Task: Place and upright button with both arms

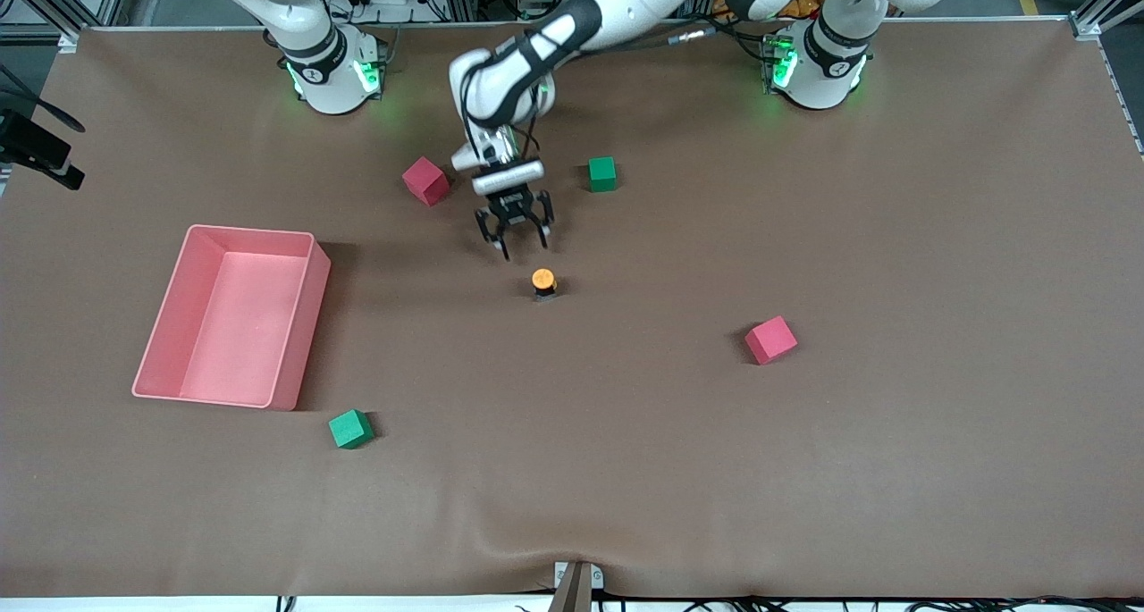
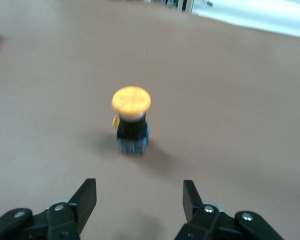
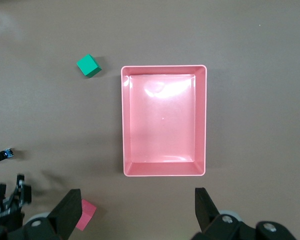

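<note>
Orange-capped button (image 1: 543,283) stands upright on the brown mat, just ahead of the empty, open left gripper (image 1: 517,234); right gripper (image 3: 135,212) waits wide above the pink tray (image 3: 164,170), which is empty.

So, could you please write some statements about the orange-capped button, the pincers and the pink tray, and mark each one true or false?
1. The small push-button with a round orange cap stands upright on the brown table. True.
2. The left pincer is shut on the button. False: its fingers are open and apart from the button.
3. The pink rectangular plastic tray holds a green cube. False: the tray is empty; a green foam cube lies on the table beside it.
4. The right pincer is open over the tray. True.
5. The button lies in the tray. False: it stands on the table, apart from the tray.
</note>
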{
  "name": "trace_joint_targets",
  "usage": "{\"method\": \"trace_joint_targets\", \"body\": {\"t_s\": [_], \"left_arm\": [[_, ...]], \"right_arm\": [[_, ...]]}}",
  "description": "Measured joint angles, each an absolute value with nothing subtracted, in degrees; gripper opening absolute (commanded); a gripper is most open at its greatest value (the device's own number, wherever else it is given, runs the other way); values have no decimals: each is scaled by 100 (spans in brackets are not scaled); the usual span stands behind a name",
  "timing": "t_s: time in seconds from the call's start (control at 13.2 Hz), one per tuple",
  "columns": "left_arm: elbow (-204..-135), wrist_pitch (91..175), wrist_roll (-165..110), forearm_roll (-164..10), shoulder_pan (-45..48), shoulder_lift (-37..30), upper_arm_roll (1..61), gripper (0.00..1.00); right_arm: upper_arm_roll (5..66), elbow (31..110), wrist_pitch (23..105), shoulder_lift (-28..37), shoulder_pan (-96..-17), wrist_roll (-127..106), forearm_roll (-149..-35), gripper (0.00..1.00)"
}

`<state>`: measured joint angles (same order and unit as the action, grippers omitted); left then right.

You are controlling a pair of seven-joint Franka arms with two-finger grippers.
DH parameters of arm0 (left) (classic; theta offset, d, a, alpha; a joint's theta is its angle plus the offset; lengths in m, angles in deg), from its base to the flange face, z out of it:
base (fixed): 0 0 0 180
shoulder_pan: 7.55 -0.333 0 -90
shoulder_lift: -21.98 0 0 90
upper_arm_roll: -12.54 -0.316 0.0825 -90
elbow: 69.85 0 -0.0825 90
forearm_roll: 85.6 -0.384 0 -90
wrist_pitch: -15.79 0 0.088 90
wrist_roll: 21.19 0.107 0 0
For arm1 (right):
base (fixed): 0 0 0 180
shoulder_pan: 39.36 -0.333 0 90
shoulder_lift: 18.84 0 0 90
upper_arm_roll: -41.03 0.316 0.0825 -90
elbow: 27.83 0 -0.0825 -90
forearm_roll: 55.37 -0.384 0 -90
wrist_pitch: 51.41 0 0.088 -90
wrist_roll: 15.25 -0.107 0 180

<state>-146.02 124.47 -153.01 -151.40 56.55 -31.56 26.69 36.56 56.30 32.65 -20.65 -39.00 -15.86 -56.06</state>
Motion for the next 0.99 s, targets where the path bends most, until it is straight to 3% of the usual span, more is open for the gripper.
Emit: {"method": "trace_joint_targets", "body": {"t_s": [0.3,0.61,0.99], "left_arm": [[-14606,11644,-14406,-13658,5696,-2657,3059,78],[-14543,11448,-13354,-12405,5523,-2125,3032,78],[-14502,11030,-11496,-11116,4380,-764,3010,78]], "right_arm": [[3658,5630,3265,-2065,-3899,-1586,-5606,100],[3659,5629,3264,-2065,-3896,-1586,-5606,100],[3665,5629,3263,-2061,-3886,-1586,-5605,100]]}}
